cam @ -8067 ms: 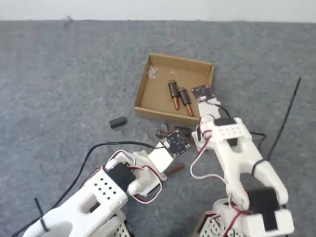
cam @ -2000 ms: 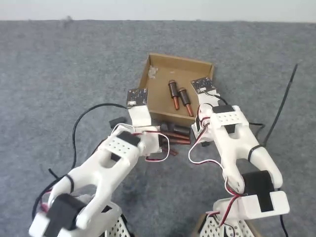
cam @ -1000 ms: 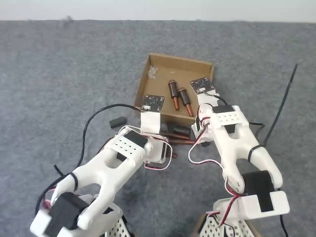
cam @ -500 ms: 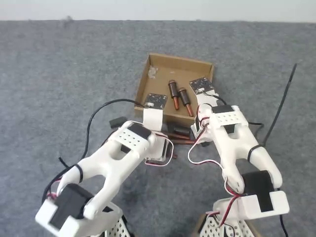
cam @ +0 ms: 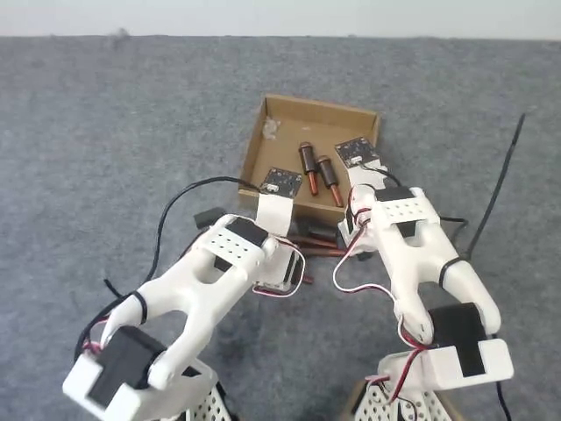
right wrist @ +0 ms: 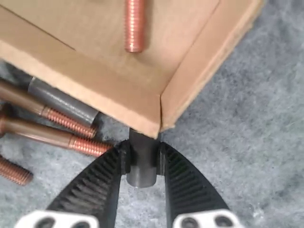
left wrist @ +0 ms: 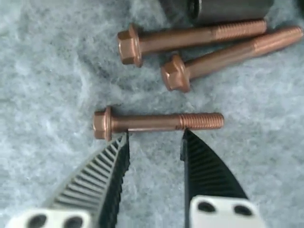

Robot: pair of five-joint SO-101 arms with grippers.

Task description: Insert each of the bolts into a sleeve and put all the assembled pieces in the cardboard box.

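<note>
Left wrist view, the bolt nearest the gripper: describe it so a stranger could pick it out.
On the grey carpet beside the cardboard box lie three copper bolts. This bolt lies alone, crosswise just ahead of the open left gripper's tips; the other two lie farther off by a dark sleeve.

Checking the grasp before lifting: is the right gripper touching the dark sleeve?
Touching. In the right wrist view, both fingers of the right gripper press against the sleeve.

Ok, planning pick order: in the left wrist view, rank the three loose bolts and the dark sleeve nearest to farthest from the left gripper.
1. Lone bolt, at the left gripper's fingertips.
2. Middle bolt, beyond it.
3. Third bolt, past that.
4. Dark sleeve, farthest out.
</note>
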